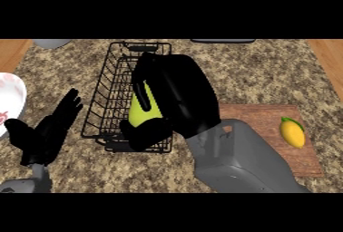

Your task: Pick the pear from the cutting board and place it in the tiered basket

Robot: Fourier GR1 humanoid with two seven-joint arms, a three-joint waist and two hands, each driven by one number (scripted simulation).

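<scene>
Yellow-green pear (143, 111) sits clasped in my right hand (181, 97) over the wire tiered basket (107, 86); my left hand (47, 131) rests open, near left.

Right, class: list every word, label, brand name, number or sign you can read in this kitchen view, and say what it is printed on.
None: no readable text shows anywhere.
The wire basket, the pear in the right robot hand, the cutting board, the yellow fruit and the counter carry no writing.
The plate has red marks, a pattern and not letters.
</scene>
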